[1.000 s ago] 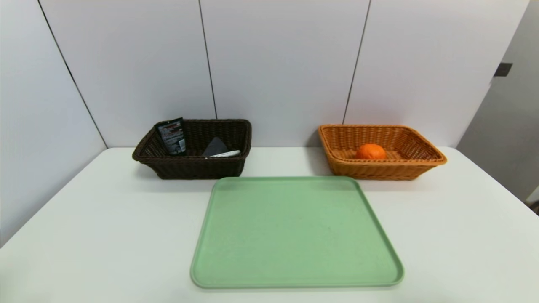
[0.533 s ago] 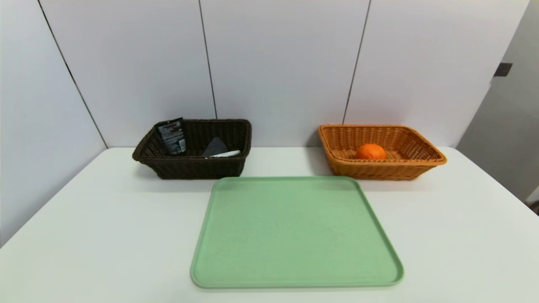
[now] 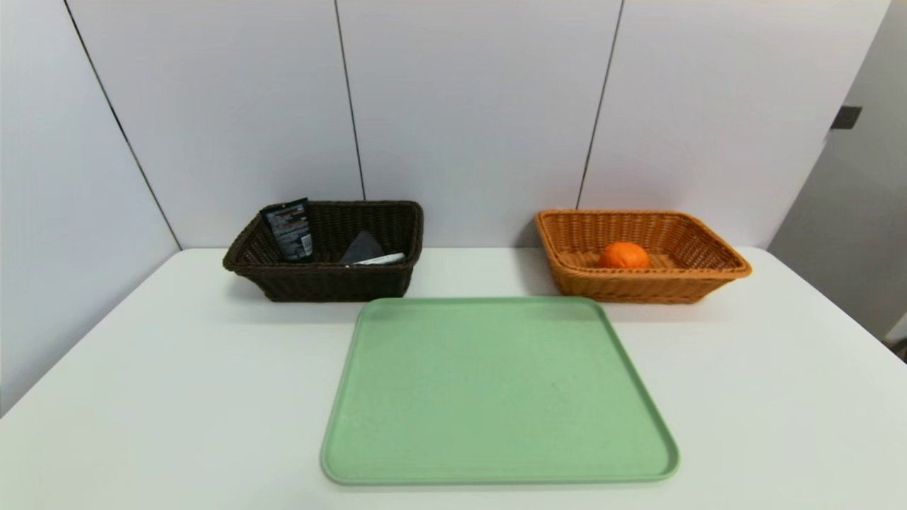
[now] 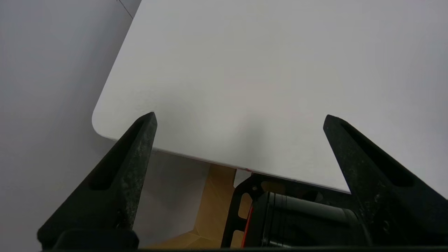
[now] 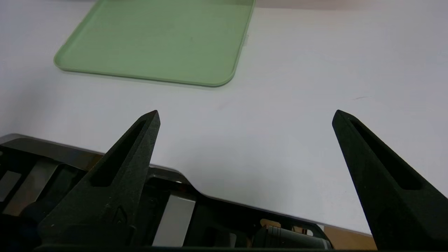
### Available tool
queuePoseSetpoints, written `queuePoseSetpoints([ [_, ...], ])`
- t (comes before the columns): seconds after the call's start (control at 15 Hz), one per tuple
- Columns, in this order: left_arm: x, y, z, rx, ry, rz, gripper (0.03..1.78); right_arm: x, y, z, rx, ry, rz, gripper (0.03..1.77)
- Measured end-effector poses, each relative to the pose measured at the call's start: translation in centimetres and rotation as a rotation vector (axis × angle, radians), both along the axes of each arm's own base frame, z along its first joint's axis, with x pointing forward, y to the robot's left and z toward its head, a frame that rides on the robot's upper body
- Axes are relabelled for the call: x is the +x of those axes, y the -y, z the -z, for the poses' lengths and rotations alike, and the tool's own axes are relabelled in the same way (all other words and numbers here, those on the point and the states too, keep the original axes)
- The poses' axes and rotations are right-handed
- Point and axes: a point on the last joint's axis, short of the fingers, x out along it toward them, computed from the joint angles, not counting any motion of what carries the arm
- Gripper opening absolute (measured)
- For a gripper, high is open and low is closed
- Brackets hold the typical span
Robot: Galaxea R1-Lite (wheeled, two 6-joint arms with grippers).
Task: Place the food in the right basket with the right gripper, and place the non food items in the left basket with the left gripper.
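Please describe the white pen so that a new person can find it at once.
Look beyond the green tray to the dark brown basket at the robot's left. Inside, near its front rim, lies the slim white pen. It is the only white stick-like item, unlike the dark grey cloth beside it and the black tube leaning upright.

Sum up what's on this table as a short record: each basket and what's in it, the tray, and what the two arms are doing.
dark brown basket: at the robot's left; holds a black tube, a dark grey cloth and a white pen
tube's pose: leaning, top above the rim
orange-tan basket: at the robot's right; holds one orange fruit
green tray: in front of the baskets, nothing on it
left tool: open, empty, above the table's near edge
right tool: open, empty, above the table's near edge
sorting: looks finished
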Motion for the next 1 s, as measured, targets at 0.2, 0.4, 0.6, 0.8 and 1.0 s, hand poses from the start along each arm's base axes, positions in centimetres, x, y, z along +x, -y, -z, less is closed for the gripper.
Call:
queuePoseSetpoints([
  [0.2, 0.0, 0.1, 0.7, 0.002, 0.078, 0.030, 1.69, -0.2, 0.0, 1.4, -0.005, 0.059, -0.019, 1.70],
  [0.4, 1.6, 0.3, 1.6, 0.007, 0.207, 0.128, 1.69, 0.9, 0.0, 3.7, -0.010, 0.195, -0.012, 1.70],
  [0.6, 2.7, 0.3, 3.1, 0.072, 0.324, 0.172, 1.69, 1.1, 0.1, 4.9, -0.034, 0.329, 0.028, 1.70],
  [0.8, 2.7, 0.3, 4.8, 0.139, 0.368, 0.220, 1.69, 1.4, 0.2, 6.6, -0.071, 0.372, 0.039, 1.70],
  [1.0, 3.0, 0.4, 5.6, 0.175, 0.440, 0.238, 1.69, 2.6, 0.3, 8.3, -0.104, 0.458, 0.101, 1.70],
])
